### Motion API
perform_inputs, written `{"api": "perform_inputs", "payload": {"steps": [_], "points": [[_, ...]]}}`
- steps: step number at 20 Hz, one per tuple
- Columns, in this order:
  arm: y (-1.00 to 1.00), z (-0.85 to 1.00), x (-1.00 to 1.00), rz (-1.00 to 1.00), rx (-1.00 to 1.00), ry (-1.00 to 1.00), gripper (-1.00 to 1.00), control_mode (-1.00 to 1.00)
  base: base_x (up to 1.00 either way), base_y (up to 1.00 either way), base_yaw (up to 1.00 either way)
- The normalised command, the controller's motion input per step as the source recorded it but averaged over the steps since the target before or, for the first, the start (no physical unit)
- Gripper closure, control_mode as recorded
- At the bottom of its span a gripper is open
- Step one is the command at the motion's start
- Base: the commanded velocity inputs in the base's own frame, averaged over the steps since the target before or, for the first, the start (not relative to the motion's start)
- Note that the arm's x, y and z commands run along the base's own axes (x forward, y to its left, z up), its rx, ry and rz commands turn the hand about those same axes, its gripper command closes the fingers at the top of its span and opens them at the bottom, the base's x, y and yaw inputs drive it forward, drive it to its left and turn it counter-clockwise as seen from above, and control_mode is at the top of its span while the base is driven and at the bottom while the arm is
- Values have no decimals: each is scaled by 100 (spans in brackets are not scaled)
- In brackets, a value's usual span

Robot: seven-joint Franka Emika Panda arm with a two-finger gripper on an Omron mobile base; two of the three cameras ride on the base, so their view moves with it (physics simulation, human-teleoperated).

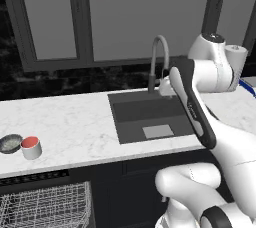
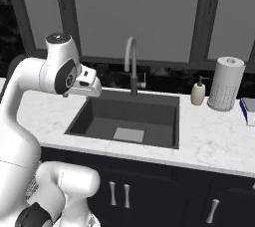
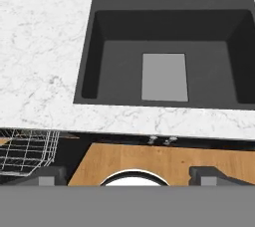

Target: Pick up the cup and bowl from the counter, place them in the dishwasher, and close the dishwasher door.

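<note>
The cup [image 1: 31, 147], short and white-grey with a red inside, stands on the counter, left of the sink. The shallow grey bowl [image 1: 10, 143] sits touching its left side. Below them the dishwasher [image 1: 35, 177] is open, and its silver wire rack [image 1: 47, 206] sticks out; the rack [image 3: 25, 151] also appears at the lower left of the hand view. The dishwasher door is out of view. My gripper [image 3: 128, 175] hangs in front of the sink, well to the right of the cup and bowl. It is open, its dark fingertips [image 3: 50, 175] wide apart with nothing between them.
A dark sink [image 1: 150, 117] with a curved grey faucet [image 1: 157, 57] lies in the counter's middle. Right of it stand a soap bottle [image 2: 198, 93] and a tall perforated white cylinder [image 2: 225, 82]. Black cabinets with short handles [image 2: 118, 193] run below. The floor [image 3: 174, 164] is wooden.
</note>
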Motion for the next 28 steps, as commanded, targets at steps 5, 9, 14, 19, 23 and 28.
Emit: {"api": "perform_inputs", "payload": {"steps": [5,9,14,19,23,28], "points": [[4,-2,-5,0,0,0,-100,100,-43,9,3],[0,0,0,0,0,0,-100,100,-41,-13,36],[0,0,0,0,0,0,-100,100,-8,-51,64],[0,0,0,0,0,0,-100,100,0,-45,70],[0,0,0,0,0,0,-100,100,8,-48,64],[0,0,0,0,0,0,-100,100,25,-63,50]]}}
